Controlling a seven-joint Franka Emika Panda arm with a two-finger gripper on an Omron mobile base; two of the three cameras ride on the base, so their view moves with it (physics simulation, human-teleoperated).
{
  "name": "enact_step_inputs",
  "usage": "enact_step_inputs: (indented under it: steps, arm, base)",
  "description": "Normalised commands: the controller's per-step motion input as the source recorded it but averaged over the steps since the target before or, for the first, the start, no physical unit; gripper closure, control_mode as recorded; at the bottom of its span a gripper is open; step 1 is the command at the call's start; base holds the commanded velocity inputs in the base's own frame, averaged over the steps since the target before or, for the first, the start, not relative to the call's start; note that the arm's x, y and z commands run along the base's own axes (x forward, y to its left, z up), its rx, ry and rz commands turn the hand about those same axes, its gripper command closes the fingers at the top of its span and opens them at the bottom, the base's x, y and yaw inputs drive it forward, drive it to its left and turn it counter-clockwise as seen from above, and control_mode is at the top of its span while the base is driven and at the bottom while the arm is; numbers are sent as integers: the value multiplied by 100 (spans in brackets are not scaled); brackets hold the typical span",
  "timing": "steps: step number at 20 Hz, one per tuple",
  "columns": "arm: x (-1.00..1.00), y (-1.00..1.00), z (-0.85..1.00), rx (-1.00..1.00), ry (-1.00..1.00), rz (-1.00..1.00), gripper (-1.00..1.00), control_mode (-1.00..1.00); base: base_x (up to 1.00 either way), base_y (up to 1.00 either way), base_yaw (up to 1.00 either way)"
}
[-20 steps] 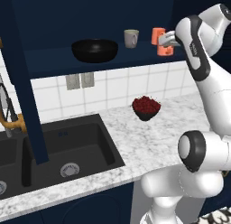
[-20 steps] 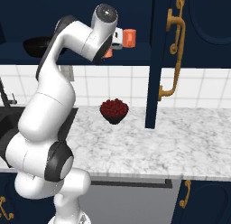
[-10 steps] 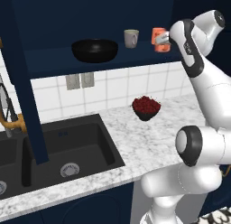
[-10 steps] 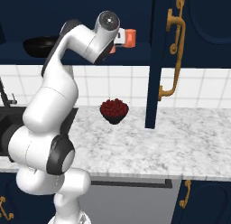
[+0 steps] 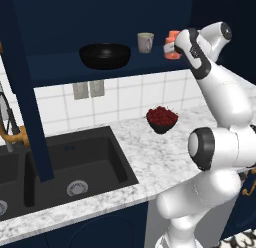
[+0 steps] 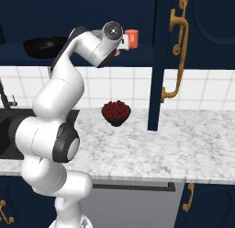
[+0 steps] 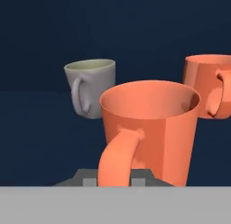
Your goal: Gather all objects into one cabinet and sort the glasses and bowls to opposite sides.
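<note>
In the hand view an orange mug [image 7: 151, 128] is closest, its handle [image 7: 115, 160] caught between my gripper's [image 7: 115, 181] dark fingertips. Behind it stand a grey-beige mug [image 7: 92, 87] and a second orange mug [image 7: 207, 85]. From the left base view, my gripper [image 5: 171, 49] reaches over the navy cabinet's shelf [image 5: 65, 69], with orange [image 5: 173, 38] showing at the hand. On that shelf sit the grey-beige mug [image 5: 145, 42] and the wide black bowl [image 5: 105, 55]. The dark red bowl [image 5: 161, 119] rests on the counter below. Whether the held mug touches the shelf is hidden.
A dark double sink [image 5: 75, 164] with a dark tap [image 5: 10, 134] lies to the left. A navy panel [image 5: 30, 92] comes down in front of it. To the right a cabinet door with a brass handle [image 6: 176, 52] hangs over the marble counter [image 6: 183, 144].
The hand has moved left and further in over the shelf with the orange mug, toward the grey-beige mug. The bowls and the other mugs have stayed put.
</note>
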Motion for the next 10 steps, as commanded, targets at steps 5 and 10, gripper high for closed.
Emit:
enact_step_inputs:
  steps: [5,10]
  arm:
    - [48,0,-10,0,-6,0,100,-100]
    - [29,0,0,0,-5,0,-100,-100]
  base:
    - [0,0,0]
    - [0,0,0]
